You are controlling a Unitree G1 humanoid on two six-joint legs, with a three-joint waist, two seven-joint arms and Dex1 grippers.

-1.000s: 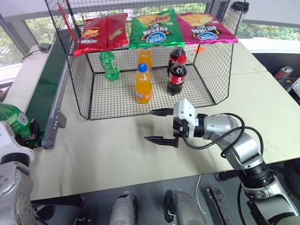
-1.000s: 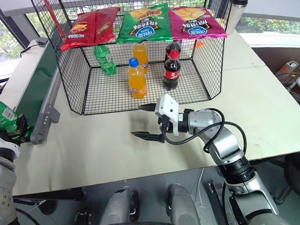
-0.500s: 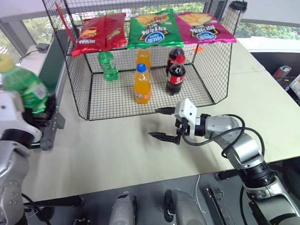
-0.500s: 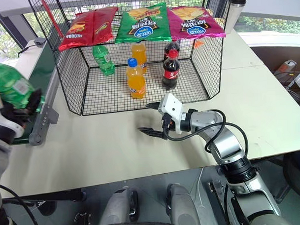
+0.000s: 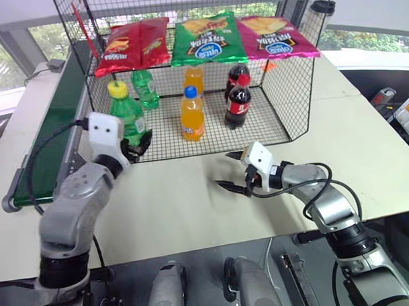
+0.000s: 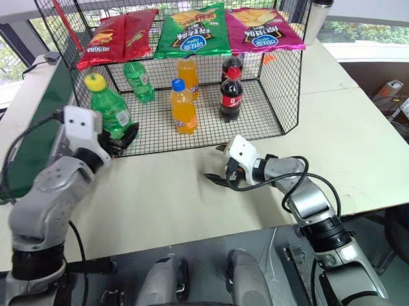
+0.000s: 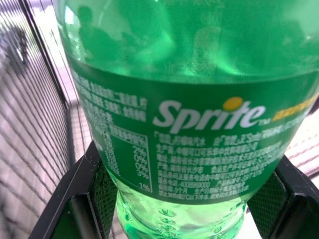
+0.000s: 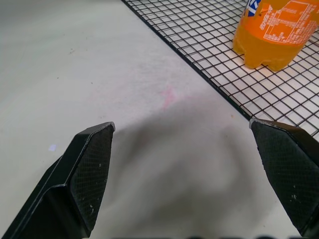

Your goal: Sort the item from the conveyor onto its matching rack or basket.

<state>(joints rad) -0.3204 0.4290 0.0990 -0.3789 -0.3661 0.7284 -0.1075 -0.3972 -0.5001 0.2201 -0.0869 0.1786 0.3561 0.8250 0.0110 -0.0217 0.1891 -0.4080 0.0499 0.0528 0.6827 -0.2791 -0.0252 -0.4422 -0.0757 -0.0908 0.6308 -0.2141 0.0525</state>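
Now the left gripper (image 5: pixel 135 143) is clamped on the green bottle (image 5: pixel 126 115) with yellow cap, holding it upright at the open front of the black wire cage (image 5: pixel 297 76), at its left corner. Right gripper (image 5: pixel 233 170) hovers over the table (image 5: pixel 173 208), jaws wide apart

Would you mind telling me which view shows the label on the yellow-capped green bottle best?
The left wrist view: the bottle's label sits close up, its brand name and small print facing the camera. The eye views show the whole yellow-capped bottle upright in the left gripper at the cage front, label small.
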